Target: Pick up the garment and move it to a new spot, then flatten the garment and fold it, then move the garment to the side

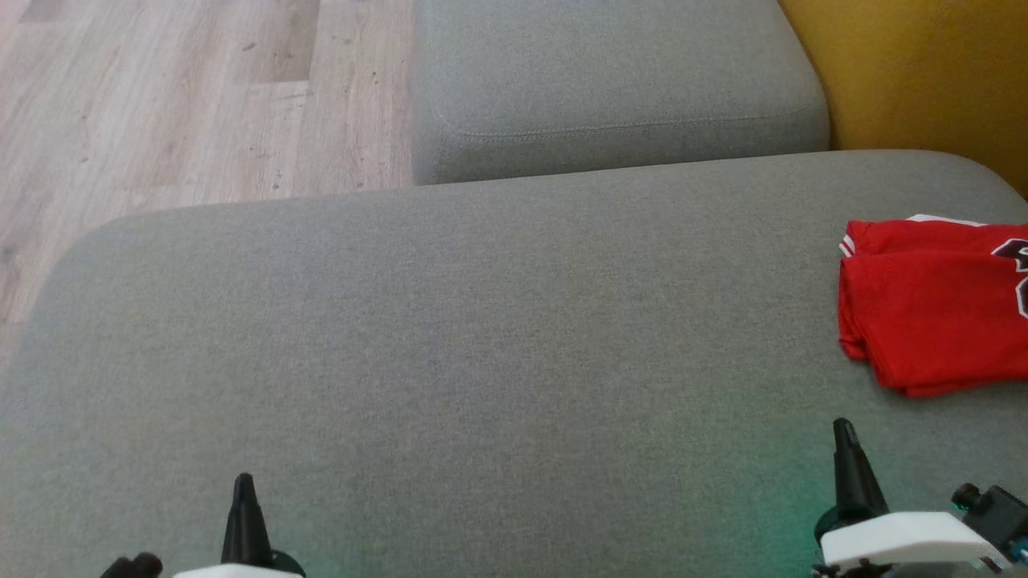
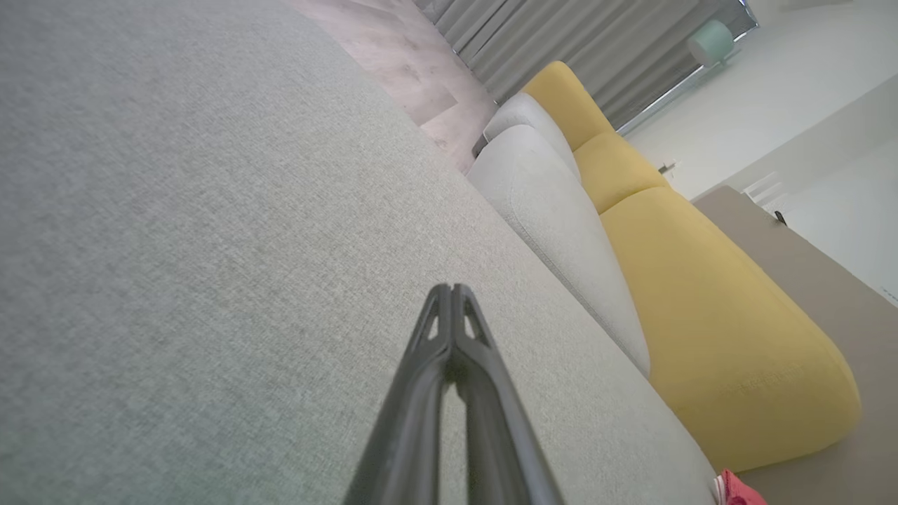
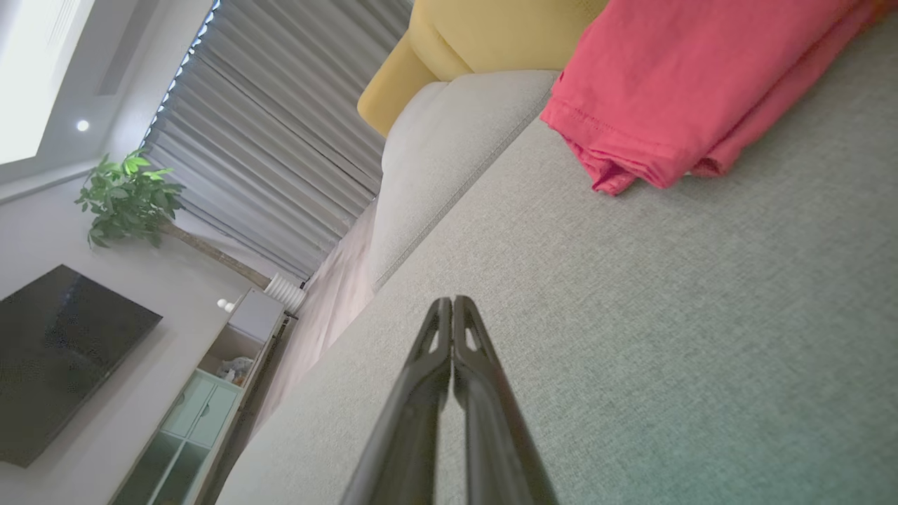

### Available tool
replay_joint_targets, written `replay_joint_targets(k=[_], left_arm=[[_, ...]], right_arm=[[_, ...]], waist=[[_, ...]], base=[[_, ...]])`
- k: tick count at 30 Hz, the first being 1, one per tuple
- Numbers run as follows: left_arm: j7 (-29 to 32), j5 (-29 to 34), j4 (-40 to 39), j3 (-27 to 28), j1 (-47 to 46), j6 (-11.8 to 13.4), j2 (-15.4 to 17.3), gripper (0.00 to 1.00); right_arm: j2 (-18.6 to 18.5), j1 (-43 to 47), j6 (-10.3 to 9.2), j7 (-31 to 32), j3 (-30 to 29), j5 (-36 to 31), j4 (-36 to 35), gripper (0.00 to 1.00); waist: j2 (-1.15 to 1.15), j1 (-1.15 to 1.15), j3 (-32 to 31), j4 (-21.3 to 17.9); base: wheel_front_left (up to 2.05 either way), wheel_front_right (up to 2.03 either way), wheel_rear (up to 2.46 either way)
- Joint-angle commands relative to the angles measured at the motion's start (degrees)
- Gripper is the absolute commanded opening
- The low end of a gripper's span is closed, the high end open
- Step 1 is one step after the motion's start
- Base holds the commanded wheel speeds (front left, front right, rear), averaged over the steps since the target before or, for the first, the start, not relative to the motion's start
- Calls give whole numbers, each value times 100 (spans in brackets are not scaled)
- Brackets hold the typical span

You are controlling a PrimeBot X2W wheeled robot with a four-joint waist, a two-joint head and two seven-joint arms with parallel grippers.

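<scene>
The garment (image 1: 936, 309) is a red jersey with white trim and dark lettering, lying folded at the right edge of the grey sofa seat (image 1: 450, 361). In the right wrist view the garment (image 3: 694, 84) lies folded ahead and to the right of the fingers. A red corner of the garment (image 2: 736, 491) peeks in at the bottom right of the left wrist view. My right gripper (image 1: 843, 429) hovers shut just below the garment, not touching it, fingertips together (image 3: 452, 303). My left gripper (image 1: 243, 482) is shut over bare seat at the lower left, holding nothing (image 2: 450, 289).
A second grey cushion (image 1: 610, 80) sits beyond the seat, with a yellow cushion (image 1: 923, 72) at the far right. Wooden floor (image 1: 177, 96) lies to the far left. The right wrist view shows curtains, a plant (image 3: 126, 193), a television and a cabinet.
</scene>
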Motion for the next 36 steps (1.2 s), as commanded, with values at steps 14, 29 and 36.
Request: replay_joint_targets(k=[14,29,36], left_arm=[[244,-983,-87,337,-573,-162,71,0],[480,-1850,-23,533,-822,-291,69,0],[600,-2282,10,634,-946,-355,66,0]], right_arm=[[-112,-523,-3,241,-118,1114,-220,0],[-114,-729,-3,471,-270,2087,-229,0],[-114,-832,-3,587,-348,2571,-233,0]], waist=[[0,-1,101,7],[0,-1,196,13],[0,-1,244,16]], base=[[0,0,0],[0,0,0],[0,0,0]])
